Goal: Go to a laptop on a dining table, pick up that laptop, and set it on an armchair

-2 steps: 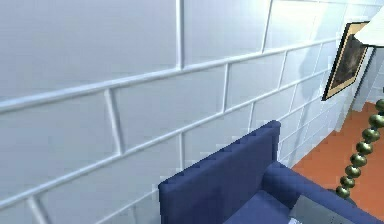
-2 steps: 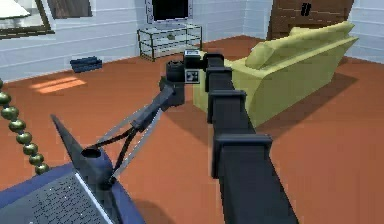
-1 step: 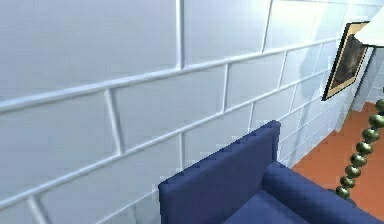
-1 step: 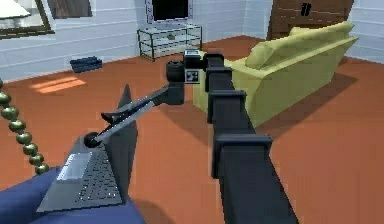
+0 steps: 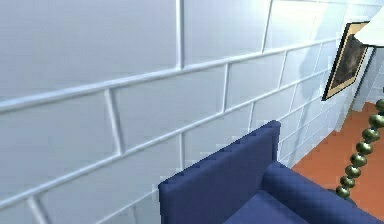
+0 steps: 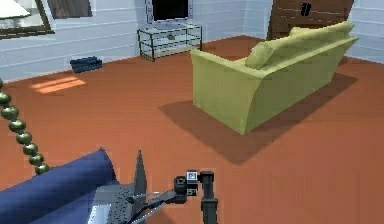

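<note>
The tool (image 6: 150, 198) shows at the blue armchair's (image 6: 60, 185) edge. The grey laptop (image 6: 118, 205) is at its far end, against the chair, and I cannot tell whether the tool holds it. A yellow sofa (image 6: 270, 70) stands well apart on the floor (image 6: 120, 110).

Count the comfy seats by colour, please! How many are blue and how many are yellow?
Blue: 1, the armchair
Yellow: 1, the sofa
Total: 2
</note>
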